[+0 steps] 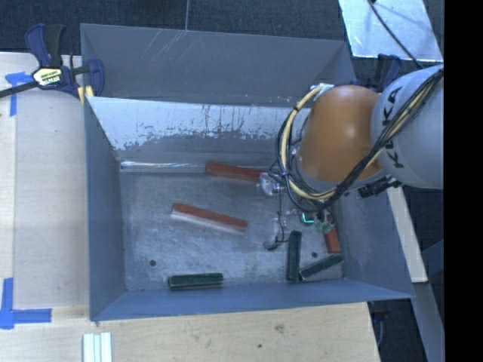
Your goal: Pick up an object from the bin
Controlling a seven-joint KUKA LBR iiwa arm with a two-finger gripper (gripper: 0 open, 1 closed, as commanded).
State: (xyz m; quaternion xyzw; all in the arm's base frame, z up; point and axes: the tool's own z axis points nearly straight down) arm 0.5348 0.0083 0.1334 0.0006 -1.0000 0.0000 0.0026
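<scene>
Grey metal walls slope down to the scuffed floor of the bin (106, 202), where a handful of short sticks lie well spread out. From the right the arm reaches in under its orange cover (339, 134), and the pincer (281, 228) hangs low over the floor's right part. Whether it is released or clenched I cannot tell, and nothing can be seen held in it.

Nearest to it is a dark green stick (293, 256), lying just beside the pincer with its far end towards it. Its near end meets a second green stick (321, 266) that lies aslant by the front wall. A short red piece (331, 239) lies just to the right. Farther off are a red stick (234, 173) by the back wall, a reddish bar (209, 218) in the middle, and a third green stick (195, 280) at the front.

The dark green stick looks the likeliest pick. It seems light, stiff and smooth, so it may roll or slip. A hold across its narrow width near the middle would keep it level and clear of its neighbour.
</scene>
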